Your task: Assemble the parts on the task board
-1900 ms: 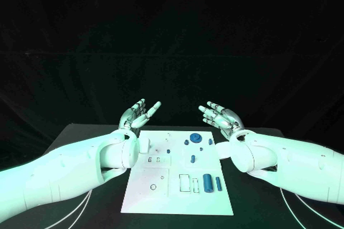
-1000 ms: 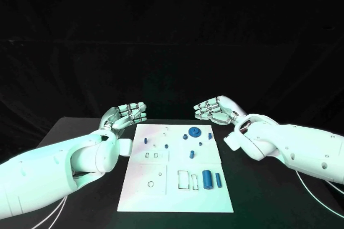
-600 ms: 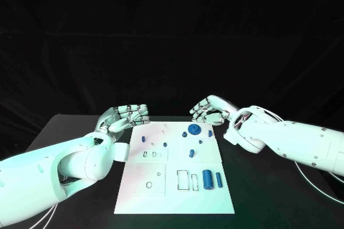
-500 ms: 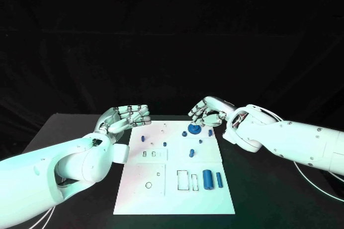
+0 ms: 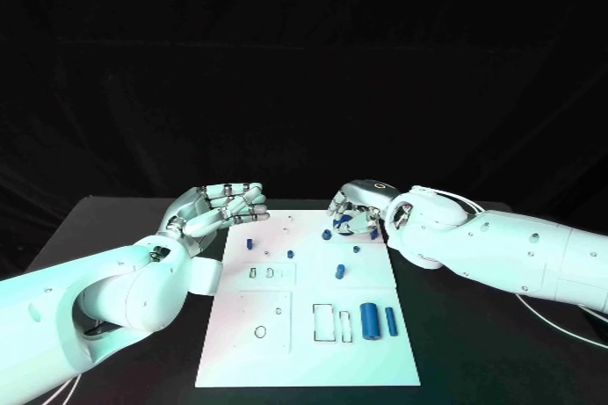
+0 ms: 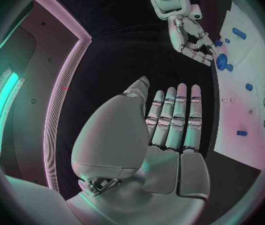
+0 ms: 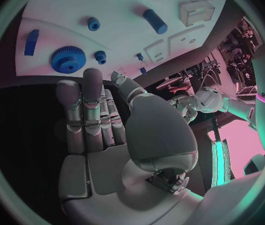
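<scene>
The white task board (image 5: 285, 335) lies in the middle of the black table. At its far end stands a blue gear (image 5: 342, 223), half covered by my right hand (image 5: 364, 203), which hovers over it with the fingers bent down. In the right wrist view the gear (image 7: 67, 59) lies just past the fingertips (image 7: 92, 80), and nothing is held. My left hand (image 5: 218, 206) hangs beside the board's far left corner, its fingers together and empty; the left wrist view shows them (image 6: 173, 117) side by side. A large blue cylinder (image 5: 369, 321) and a thin blue bar (image 5: 390, 321) lie near the board's right edge.
Small blue pegs stand on the board: one near the left edge (image 5: 249, 243), one beside the gear (image 5: 326, 235), one in the middle (image 5: 340, 271). Rectangular slots (image 5: 326, 321) and a round hole (image 5: 260, 332) mark the near half. Black table surrounds the board.
Both hands have come out of a spread pose and their fingers have drawn in. The right hand has moved left and down over the blue gear.
</scene>
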Controlling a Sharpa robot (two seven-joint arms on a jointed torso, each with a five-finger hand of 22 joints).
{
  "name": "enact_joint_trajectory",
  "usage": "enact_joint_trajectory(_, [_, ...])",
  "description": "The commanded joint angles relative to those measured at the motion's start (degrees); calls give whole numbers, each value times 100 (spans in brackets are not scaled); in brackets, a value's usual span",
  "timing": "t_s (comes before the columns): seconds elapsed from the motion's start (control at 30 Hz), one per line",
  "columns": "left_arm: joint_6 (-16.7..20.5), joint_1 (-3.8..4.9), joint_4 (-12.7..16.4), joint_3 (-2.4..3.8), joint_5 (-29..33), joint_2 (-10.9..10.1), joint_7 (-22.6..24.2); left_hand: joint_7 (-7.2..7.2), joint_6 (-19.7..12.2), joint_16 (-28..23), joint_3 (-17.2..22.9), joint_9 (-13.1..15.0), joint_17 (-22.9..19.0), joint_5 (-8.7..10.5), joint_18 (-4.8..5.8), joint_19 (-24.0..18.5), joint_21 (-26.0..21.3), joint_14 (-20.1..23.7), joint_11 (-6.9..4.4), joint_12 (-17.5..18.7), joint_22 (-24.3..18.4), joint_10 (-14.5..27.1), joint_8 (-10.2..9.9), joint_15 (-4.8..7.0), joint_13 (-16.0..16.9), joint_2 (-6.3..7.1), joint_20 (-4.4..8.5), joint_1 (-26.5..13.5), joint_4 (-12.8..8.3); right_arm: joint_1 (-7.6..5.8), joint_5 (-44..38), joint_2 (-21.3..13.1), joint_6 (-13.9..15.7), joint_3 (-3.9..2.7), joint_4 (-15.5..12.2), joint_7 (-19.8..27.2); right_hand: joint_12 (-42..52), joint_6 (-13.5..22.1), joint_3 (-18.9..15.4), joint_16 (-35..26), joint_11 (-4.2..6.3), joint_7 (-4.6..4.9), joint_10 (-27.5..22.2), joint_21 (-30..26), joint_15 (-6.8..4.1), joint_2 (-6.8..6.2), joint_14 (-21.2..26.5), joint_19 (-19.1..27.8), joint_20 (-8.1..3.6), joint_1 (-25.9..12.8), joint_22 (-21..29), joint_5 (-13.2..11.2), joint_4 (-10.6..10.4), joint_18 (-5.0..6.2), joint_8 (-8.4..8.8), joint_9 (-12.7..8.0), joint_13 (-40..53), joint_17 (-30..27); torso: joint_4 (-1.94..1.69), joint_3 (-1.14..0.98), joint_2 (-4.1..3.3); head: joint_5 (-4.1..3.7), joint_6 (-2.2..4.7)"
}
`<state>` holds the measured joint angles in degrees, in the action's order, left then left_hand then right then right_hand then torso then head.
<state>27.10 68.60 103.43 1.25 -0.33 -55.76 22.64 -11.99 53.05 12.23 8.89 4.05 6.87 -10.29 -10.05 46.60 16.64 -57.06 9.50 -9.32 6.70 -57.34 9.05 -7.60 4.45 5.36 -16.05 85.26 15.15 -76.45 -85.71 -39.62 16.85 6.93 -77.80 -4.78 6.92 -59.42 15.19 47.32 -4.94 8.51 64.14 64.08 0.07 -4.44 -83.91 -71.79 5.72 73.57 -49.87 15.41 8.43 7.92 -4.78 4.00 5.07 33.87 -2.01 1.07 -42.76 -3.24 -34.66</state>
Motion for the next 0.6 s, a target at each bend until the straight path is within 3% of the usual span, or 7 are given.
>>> enact_joint_trajectory(0.03, [-141, 23, 61, 6, -48, -7, 3, -3, 27, 6, -14, 5, 6, 28, -52, 31, 19, -19, 3, 1, 2, -20, 8, -8, 0, 9, 3, 38, -36, -5, -506, 64, -343, -2, 56, -265, 49, -8, 32, 507, -5, -30, -55, 305, -18, -71, -132, -108, 9, -15, -411, 51, -73, -140, 20, 6, 16, 490, -37, 10, -100, -27, 4])
enact_joint_trajectory(0.4, [-131, 43, 115, 12, -48, -51, -4, -6, 25, 4, -16, 5, 6, 29, -52, 34, 20, -19, 5, 5, 2, -17, 6, -8, -2, 11, 4, 35, -35, -5, -612, 183, -486, -2, 113, -297, 126, -99, 185, 1523, -6, -15, -45, 938, -2, -122, -146, -395, 29, 2, -1314, 146, -199, -267, -8, 17, 38, 1501, -80, 30, -158, -68, -28])
enact_joint_trajectory(0.6, [-119, 55, 110, 20, -47, -47, 32, -11, 22, 0, -20, 3, 7, 29, -52, 39, 22, -18, 9, 12, 1, -11, 1, -10, -5, 13, 4, 30, -32, -5, -625, 234, -564, -1, 160, -310, 146, -155, 262, 1835, -10, -5, -26, 1164, 8, -131, -150, -521, 36, 6, -1650, 157, -253, -318, -20, 22, 36, 1810, -103, 29, -163, -98, -46])
